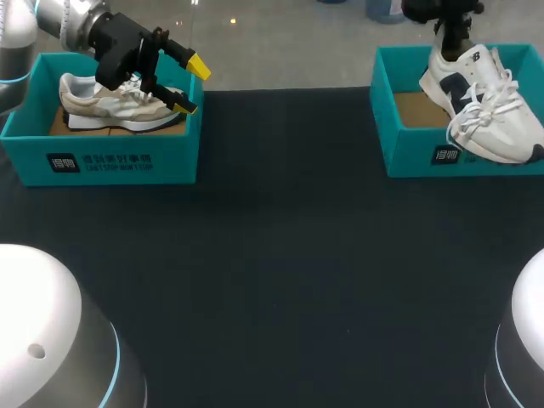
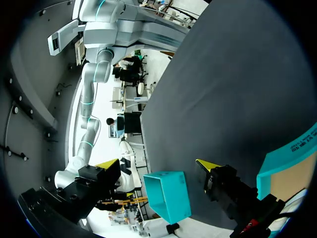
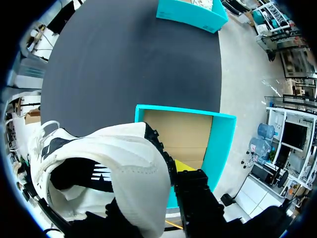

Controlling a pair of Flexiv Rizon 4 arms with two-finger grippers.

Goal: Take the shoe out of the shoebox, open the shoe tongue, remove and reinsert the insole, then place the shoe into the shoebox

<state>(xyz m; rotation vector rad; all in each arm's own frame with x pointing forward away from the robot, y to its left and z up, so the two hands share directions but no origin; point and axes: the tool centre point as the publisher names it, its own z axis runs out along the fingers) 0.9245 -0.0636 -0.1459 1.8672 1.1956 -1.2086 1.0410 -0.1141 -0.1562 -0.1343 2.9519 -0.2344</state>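
Above the black cloth table (image 1: 280, 255), the right gripper (image 1: 453, 42) seemingly pinches the white navy-trimmed sneaker (image 1: 484, 110) over the teal cardboard shoebox (image 1: 408, 157); move sideways to the right. The left gripper (image 1: 191, 85) gapes empty.

Wide bare table (image 1: 280, 255) lies open between the left shoebox (image 1: 110, 161) and the right shoebox (image 1: 408, 144), both far; the white sneaker (image 1: 484, 115) overhangs the right box's near wall.

Left pincer (image 1: 191, 86) hangs with fingers spread wide, right pincer (image 1: 452, 47) grips a white shoe (image 1: 493, 119) by its heel.
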